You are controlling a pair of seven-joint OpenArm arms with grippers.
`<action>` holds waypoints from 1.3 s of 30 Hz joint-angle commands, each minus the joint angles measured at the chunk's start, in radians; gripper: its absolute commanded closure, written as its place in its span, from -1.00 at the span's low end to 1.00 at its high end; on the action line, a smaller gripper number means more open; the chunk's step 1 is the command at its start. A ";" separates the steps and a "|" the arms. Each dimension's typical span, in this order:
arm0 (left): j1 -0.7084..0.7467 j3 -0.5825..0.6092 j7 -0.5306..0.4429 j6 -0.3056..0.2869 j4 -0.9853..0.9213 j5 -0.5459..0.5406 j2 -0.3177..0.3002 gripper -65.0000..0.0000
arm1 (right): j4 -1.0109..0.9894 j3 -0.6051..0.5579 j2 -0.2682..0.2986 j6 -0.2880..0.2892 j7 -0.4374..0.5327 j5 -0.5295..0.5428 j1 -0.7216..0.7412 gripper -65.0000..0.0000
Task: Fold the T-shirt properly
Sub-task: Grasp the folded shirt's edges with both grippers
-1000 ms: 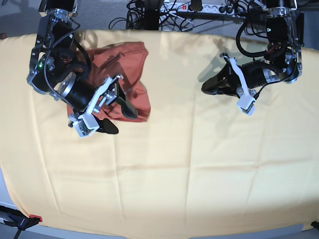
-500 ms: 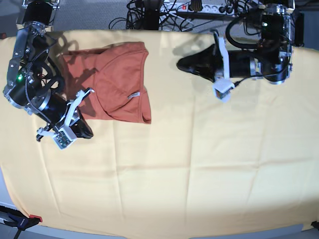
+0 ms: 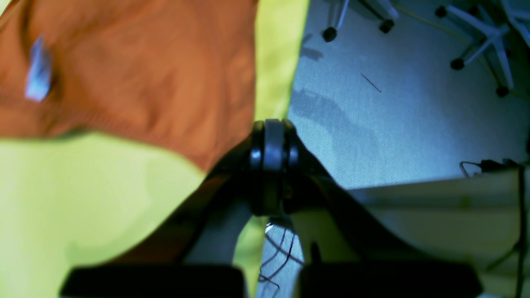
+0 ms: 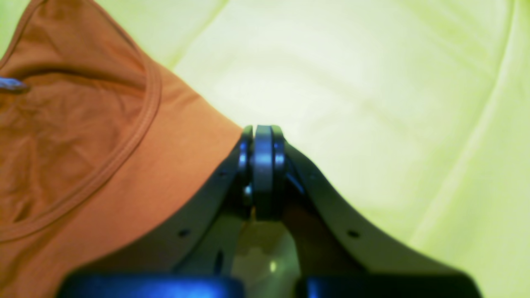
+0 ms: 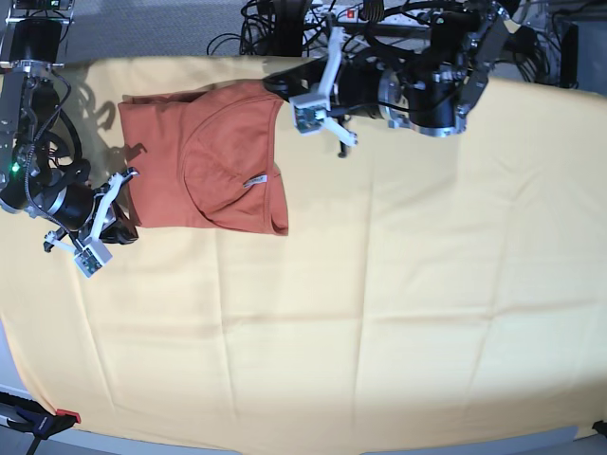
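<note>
Handling-wise the T-shirt (image 5: pixel 204 161) looks light, soft and limp, so I judge it will sag, drag and wrinkle if I lift it by one point; no stiffness to help a fold hold its line. It lies in the upper left of the base frame on the yellow cloth (image 5: pixel 398 303), already doubled over itself, neckline curve facing up with the white label (image 5: pixel 252 182) showing near its lower right. Best holds, I'd say, are the corners and hemmed edges, pinching both layers at once, one corner per arm so the edge stays taut. My left gripper (image 5: pixel 283 85) sits at the shirt's top right corner by the far table edge, jaws pressed together; in its wrist view the tips (image 3: pixel 271 140) sit right at the orange edge, but I can't tell if any fabric is pinched. My right gripper (image 5: pixel 121 210) is at the shirt's lower left edge, jaws clenched too; the wrist view shows the tips (image 4: pixel 261 145) meeting just beside the orange edge, grip on cloth unclear. Hard to read: both wrist views are blurred and strongly colour-shifted, gripper bodies block the fabric under the tips, and how many layers are stacked, or where the sleeves are tucked, stays hidden.
</note>
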 commanded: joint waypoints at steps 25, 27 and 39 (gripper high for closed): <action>-0.197 0.231 -0.145 -0.006 -0.265 0.220 0.153 1.00 | -0.051 -0.128 0.032 0.002 0.064 -0.095 0.031 1.00; -0.200 0.231 -0.159 -0.006 -0.295 0.221 0.153 1.00 | -0.077 -0.128 0.032 0.002 0.063 -0.091 0.031 1.00; -0.264 0.231 -0.150 -0.006 -0.391 0.222 0.135 1.00 | -0.089 -0.128 0.051 0.002 -0.036 0.018 0.024 1.00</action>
